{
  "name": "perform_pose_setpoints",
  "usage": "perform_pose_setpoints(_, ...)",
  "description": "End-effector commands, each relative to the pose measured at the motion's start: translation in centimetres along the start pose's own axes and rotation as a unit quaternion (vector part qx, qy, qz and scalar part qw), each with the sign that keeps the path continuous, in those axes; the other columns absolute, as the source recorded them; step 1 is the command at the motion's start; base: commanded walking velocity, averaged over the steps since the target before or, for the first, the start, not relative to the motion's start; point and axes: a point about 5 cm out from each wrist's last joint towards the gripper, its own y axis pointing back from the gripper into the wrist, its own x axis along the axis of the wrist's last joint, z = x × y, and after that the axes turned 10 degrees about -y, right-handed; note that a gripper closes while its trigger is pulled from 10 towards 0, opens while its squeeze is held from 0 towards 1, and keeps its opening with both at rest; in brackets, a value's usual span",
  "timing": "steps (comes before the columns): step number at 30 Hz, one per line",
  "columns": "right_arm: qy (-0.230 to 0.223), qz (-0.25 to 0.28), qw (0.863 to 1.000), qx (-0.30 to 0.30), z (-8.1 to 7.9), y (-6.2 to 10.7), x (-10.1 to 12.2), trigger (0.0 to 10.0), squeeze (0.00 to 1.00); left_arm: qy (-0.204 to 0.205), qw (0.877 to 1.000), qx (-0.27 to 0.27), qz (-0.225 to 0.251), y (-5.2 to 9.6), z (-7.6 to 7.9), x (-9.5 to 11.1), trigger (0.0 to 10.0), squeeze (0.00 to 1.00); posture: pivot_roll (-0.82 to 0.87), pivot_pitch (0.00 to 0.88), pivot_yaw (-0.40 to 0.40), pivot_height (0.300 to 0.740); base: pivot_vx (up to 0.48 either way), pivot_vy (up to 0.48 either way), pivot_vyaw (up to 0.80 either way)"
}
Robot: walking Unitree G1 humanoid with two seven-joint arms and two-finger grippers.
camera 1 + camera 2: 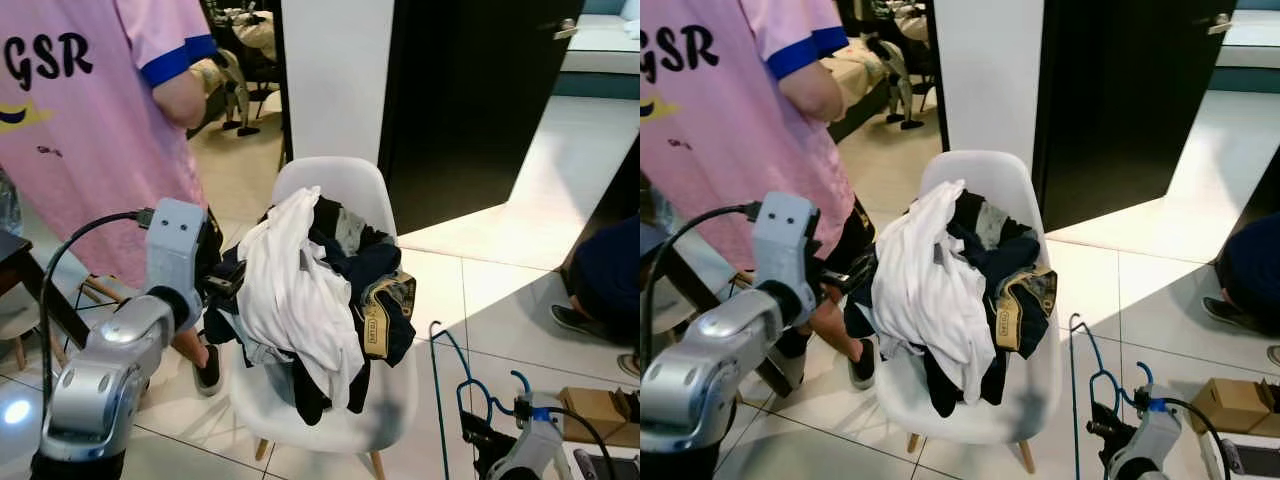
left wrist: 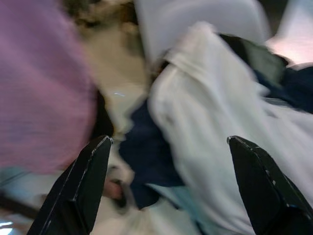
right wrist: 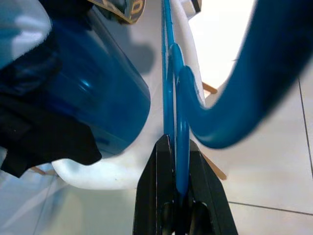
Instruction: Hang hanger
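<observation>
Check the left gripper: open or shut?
Open. In the left wrist view the left gripper has its fingers wide apart, over the white shirt.

Head cameras looking down at a white chair (image 1: pixel 345 410) — shared scene, wrist cameras close along the jaws.

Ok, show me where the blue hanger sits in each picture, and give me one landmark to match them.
Left eye view: blue hanger at lower right, beside the white chair, held by the right tool.
Right eye view: lower right again, right of the chair.
Left wrist view: no hanger; the open left tool faces the white shirt.
Right wrist view: centre, clamped between the fingers.
Shared landmark: the chair.
</observation>
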Motion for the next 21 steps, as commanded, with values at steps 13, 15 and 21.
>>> perform_pose_setpoints(13, -0.006, -0.005, 1.0, -0.004, 0.6, -0.2, -0.2, 10.0, 0.0, 0.046, 0.996, 0.055, -0.05, 2.3, 1.0, -2.6, 10.0, 0.0, 0.03, 0.0, 0.034, 0.74, -0.041, 0.0, 0.0)
perform_pose_setpoints(15, -0.006, -0.005, 1.0, -0.004, 0.7, -0.2, -0.2, 10.0, 0.0, 0.044, 0.996, 0.06, -0.052, 2.4, 1.1, -2.5, 10.0, 0.0, 0.03, 0.0, 0.033, 0.74, -0.285, 0.0, 0.0)
perform_pose_setpoints(21, -0.006, -0.006, 1.0, -0.004, 0.8, -0.3, -0.3, 10.0, 0.0, 0.045, 0.996, 0.063, -0.052, 2.5, 1.5, -2.4, 10.0, 0.0, 0.03, 0.0, 0.034, 0.74, -0.315, 0.0, 0.0)
